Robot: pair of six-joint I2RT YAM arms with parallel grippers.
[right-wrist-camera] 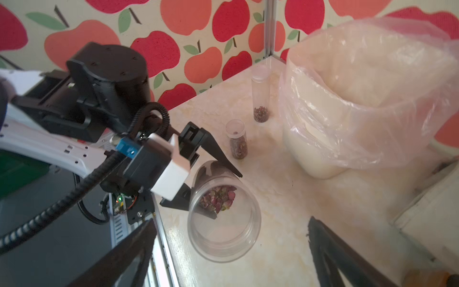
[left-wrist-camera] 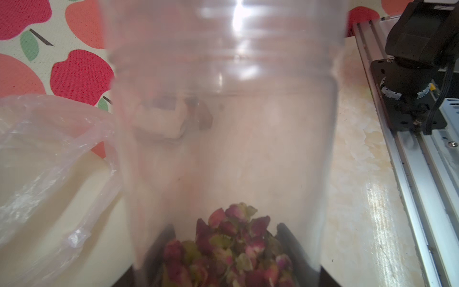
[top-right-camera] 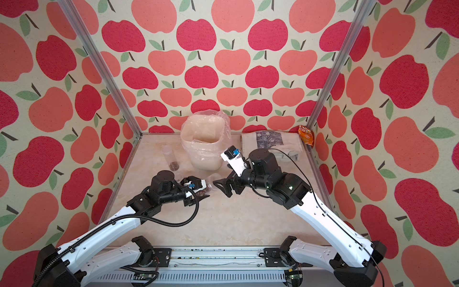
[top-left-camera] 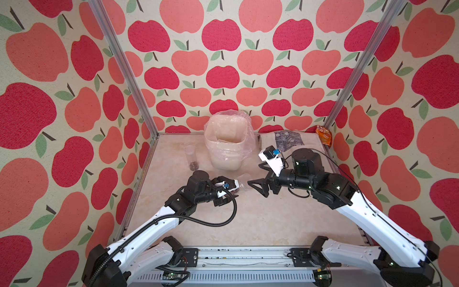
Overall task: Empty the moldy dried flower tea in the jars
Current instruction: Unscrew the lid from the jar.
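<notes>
My left gripper [top-left-camera: 232, 192] is shut on a wide clear jar [top-left-camera: 242, 182] and holds it on its side above the table. Through the jar's wall [left-wrist-camera: 223, 124] the dried flower tea [left-wrist-camera: 231, 248] shows heaped near the base. My right gripper [top-left-camera: 257, 175] stands wide open, with the jar's lidded mouth [right-wrist-camera: 223, 231] just in front of its fingertips. It holds nothing. A tall thin jar [top-left-camera: 190, 157] stands upright left of the bin with tea at its bottom. A small short jar [right-wrist-camera: 237, 141] with tea stands nearer; in both top views my left arm hides it.
A white bin [top-left-camera: 211, 141] lined with a clear plastic bag stands at the back middle, its mouth open. A folded printed cloth [top-left-camera: 288, 140] and an orange packet [top-left-camera: 324, 135] lie at the back right. The metal rail [top-left-camera: 243, 258] runs along the table's front edge.
</notes>
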